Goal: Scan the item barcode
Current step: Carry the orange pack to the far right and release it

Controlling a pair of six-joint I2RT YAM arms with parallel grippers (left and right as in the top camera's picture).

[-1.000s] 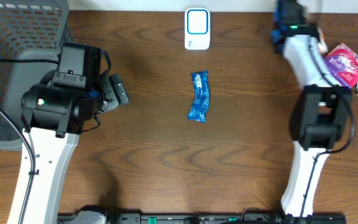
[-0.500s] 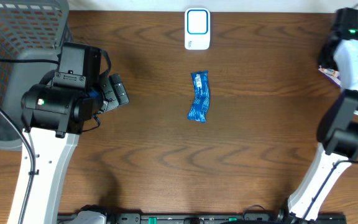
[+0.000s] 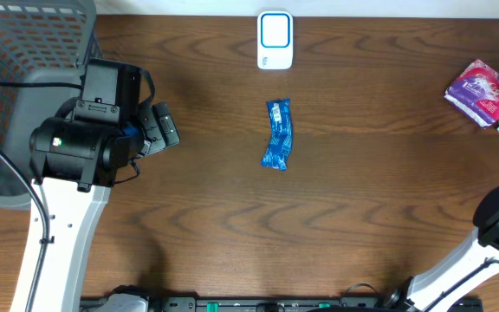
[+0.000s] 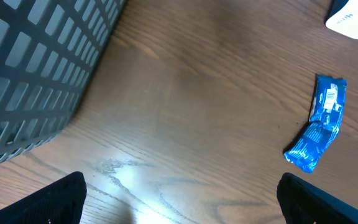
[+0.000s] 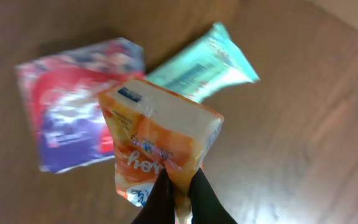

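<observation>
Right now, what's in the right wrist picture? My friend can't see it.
The right tool pinches an orange packet. On the wooden table behind it lie a red-and-purple packet, left, and a teal packet, upper right.

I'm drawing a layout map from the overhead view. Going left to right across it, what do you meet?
Grey basket → left tool → blue packet → purple-pink pack. The white scanner lies in line with the blue packet, so it is left out.

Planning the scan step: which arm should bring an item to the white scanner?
Right, likely: the right pincer is shut on the orange plastic packet; the left pincer is open, empty.
</observation>
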